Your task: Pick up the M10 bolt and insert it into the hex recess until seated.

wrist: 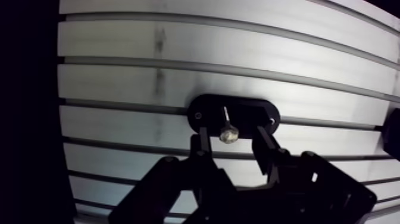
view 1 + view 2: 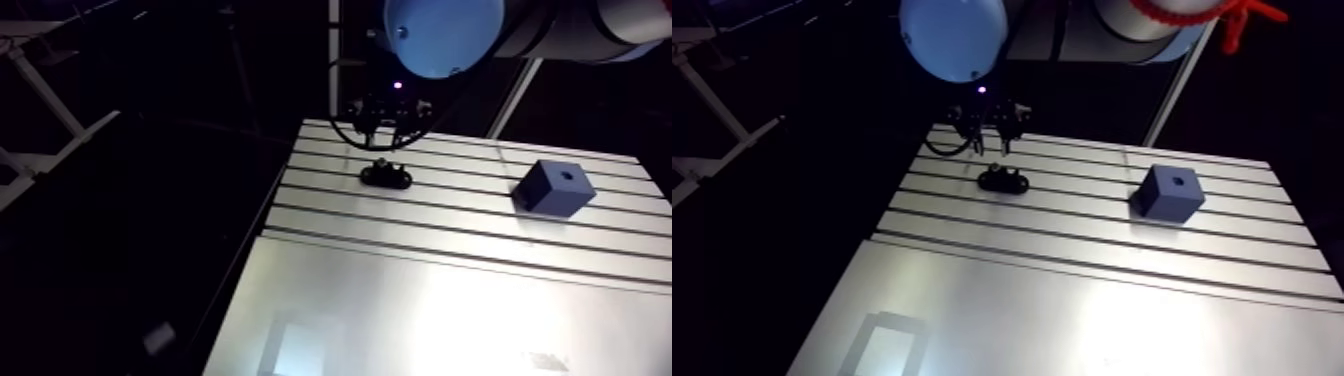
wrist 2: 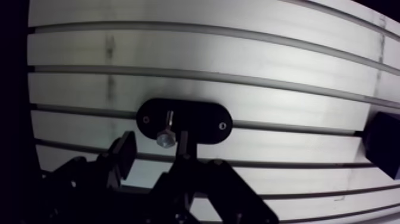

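A small silver bolt (image 1: 228,132) stands in a black oval holder (image 1: 256,111) on the slotted table (image 2: 450,215). In the wrist view my gripper (image 1: 231,139) is open, with one dark finger on each side of the bolt's head and a gap on both sides. In the arm view the gripper (image 2: 383,128) hangs just above the holder (image 2: 386,176) near the table's far left corner. To the right sits a dark blue block (image 2: 555,187) with a small hole in its top face, apart from the gripper.
The table's left edge (image 2: 275,215) runs close beside the holder, with dark floor beyond it. A smooth bright plate (image 2: 430,320) covers the near half of the table. The blue block's corner (image 3: 384,143) shows beside the gripper in the wrist view.
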{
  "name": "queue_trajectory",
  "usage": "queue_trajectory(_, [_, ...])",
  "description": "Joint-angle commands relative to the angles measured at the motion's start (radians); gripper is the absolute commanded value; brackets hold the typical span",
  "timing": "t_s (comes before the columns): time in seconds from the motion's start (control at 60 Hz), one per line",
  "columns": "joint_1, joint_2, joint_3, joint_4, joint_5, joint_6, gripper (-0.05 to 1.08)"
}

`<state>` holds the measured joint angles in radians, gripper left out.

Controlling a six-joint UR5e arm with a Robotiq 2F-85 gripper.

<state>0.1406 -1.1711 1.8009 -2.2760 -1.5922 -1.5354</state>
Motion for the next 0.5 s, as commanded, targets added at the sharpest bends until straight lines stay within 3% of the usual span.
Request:
queue_trajectory(0.017, [0.000,0.007,0.004,-0.001,-0.001,0.001,0.51])
queue_trajectory(0.5, [0.001,0.009,0.013,-0.001,-0.002,0.002,0.51])
